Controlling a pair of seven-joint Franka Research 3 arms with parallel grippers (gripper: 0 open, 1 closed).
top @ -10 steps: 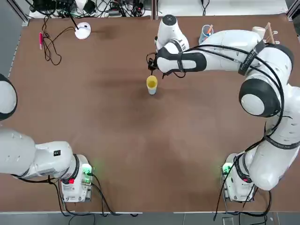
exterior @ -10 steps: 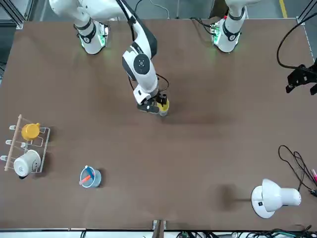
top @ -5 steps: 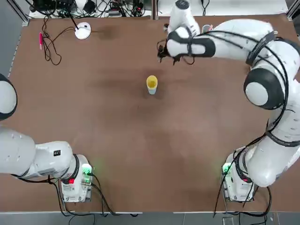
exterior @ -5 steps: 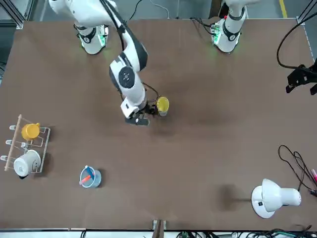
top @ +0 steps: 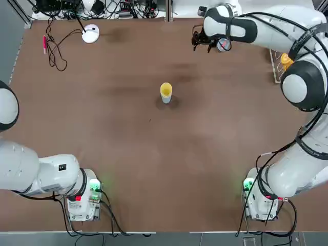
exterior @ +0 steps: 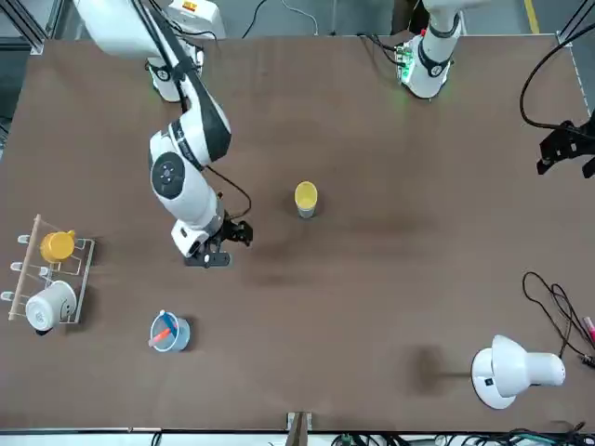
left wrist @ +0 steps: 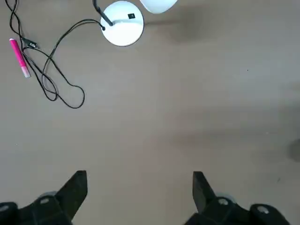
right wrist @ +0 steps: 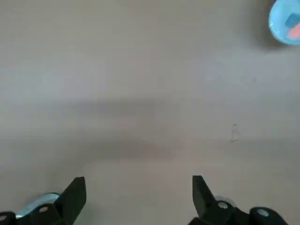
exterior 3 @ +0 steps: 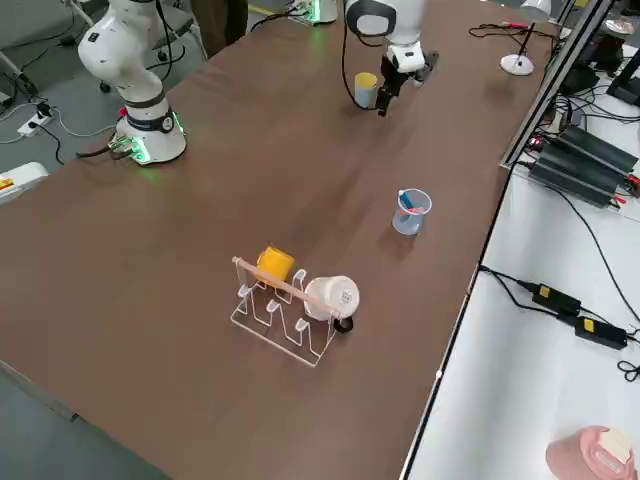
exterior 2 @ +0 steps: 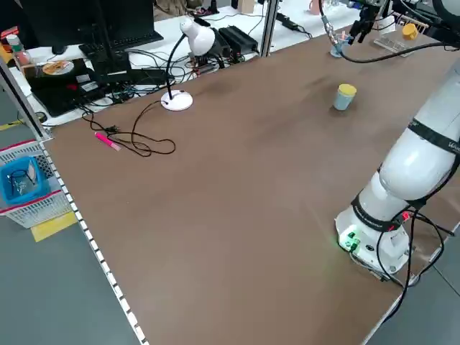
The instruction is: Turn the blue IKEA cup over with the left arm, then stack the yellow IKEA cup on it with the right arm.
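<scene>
Top view: one small opaque bright-yellow plastic cup [top: 166, 90] stacked on one small pale-blue plastic cup [top: 166, 99], together at the middle of the brown table [top: 102, 133], wide bare surface all round; right hand [top: 201, 42] raised near the far edge, well apart from the stack; one white desk lamp [top: 90, 34] and one pink pen [top: 44, 43] at the far left corner. Front view: same stack [exterior: 306, 198] alone mid-table, right hand [exterior: 221, 246] off to the side, fingers spread, empty; one see-through blue tumbler with one blue and one orange-pink stick [exterior: 168, 332], one wire rack [exterior: 46, 279] carrying one orange-yellow mug [exterior: 58, 245] and one white mug [exterior: 48, 305] near the table edge. Left wrist view: left hand [left wrist: 139, 180] spread wide, empty, above bare table, lamp base and pen beyond. Right wrist view: fingers [right wrist: 75, 194] wide apart, nothing between, tumbler at a corner.
</scene>
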